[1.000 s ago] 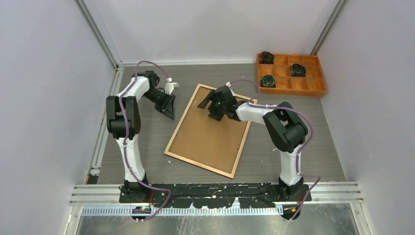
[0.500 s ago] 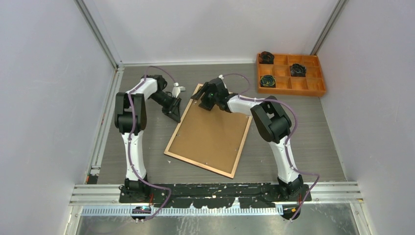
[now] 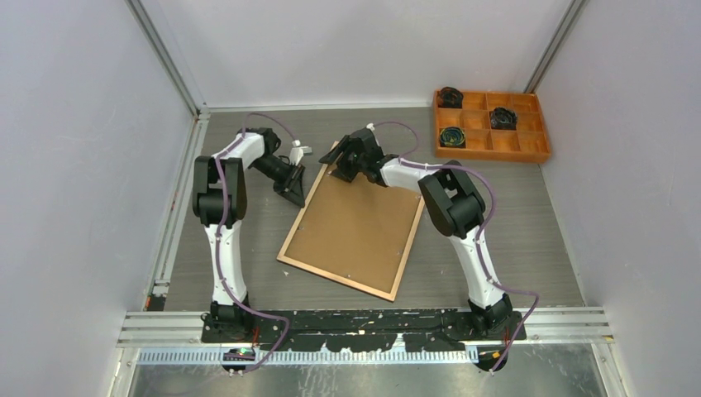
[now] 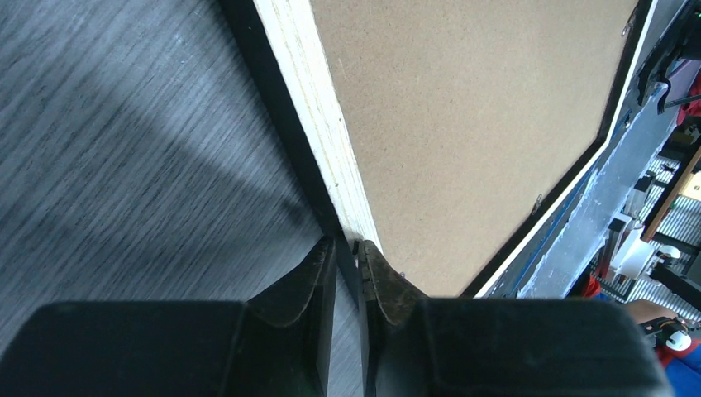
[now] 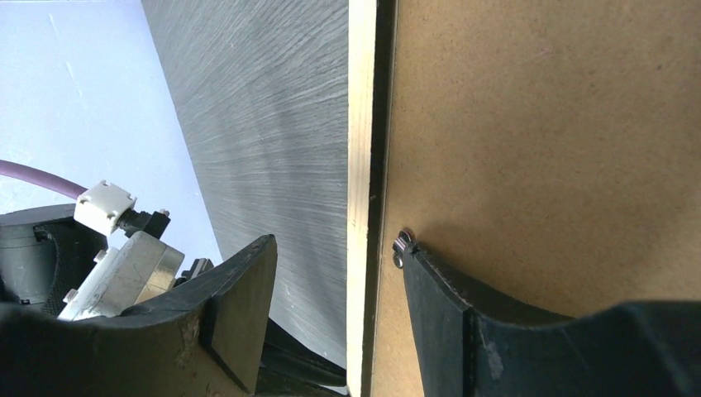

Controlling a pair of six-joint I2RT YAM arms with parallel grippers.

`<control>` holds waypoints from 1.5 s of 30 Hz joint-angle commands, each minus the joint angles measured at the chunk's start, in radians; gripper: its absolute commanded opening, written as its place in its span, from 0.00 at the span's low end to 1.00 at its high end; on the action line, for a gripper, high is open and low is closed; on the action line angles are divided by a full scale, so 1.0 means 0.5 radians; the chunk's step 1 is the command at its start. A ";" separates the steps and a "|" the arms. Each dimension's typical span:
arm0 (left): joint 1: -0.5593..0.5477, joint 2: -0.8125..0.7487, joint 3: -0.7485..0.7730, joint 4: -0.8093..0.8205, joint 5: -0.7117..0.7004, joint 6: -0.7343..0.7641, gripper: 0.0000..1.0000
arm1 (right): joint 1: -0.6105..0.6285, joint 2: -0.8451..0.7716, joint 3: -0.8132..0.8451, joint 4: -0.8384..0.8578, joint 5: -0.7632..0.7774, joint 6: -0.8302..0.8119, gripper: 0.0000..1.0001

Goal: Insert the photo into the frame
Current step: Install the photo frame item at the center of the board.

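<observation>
Frame, rectangular, pale-wood; seemingly fibrous hardboard

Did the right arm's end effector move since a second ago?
Yes. Judged against the frame, which stayed put, the right end effector slid from over its back panel to its far corner, up and left in the top view.

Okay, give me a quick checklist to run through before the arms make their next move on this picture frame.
1. Frame lying flat, back side up: ok.
2. Backing panel lying within the frame's rails: ok.
3. Photo under the backing: cannot tell, no print shows in any view.
4. Right gripper open, astride the rail near the far-left corner, one finger by the metal tab: ok.
5. Left gripper holding the left rail: cannot tell; its fingers are nearly together at the edge.
</observation>
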 commanded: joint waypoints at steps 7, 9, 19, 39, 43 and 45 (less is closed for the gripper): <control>-0.001 -0.007 -0.063 0.044 -0.099 0.063 0.16 | -0.009 0.115 0.083 -0.043 -0.020 0.030 0.61; -0.001 -0.009 -0.066 0.045 -0.104 0.066 0.15 | -0.009 0.129 0.098 -0.042 -0.032 0.032 0.60; -0.001 -0.020 -0.076 0.047 -0.123 0.074 0.14 | -0.008 0.170 0.129 -0.048 -0.123 0.063 0.58; -0.001 -0.051 -0.094 0.054 -0.148 0.073 0.14 | -0.044 0.145 0.197 -0.098 -0.273 0.017 0.58; -0.001 -0.070 -0.106 0.044 -0.172 0.087 0.14 | -0.135 -0.009 0.175 -0.207 -0.172 -0.133 0.69; -0.001 -0.078 -0.114 0.045 -0.181 0.098 0.14 | -0.187 -0.123 0.113 -0.315 -0.094 -0.224 0.73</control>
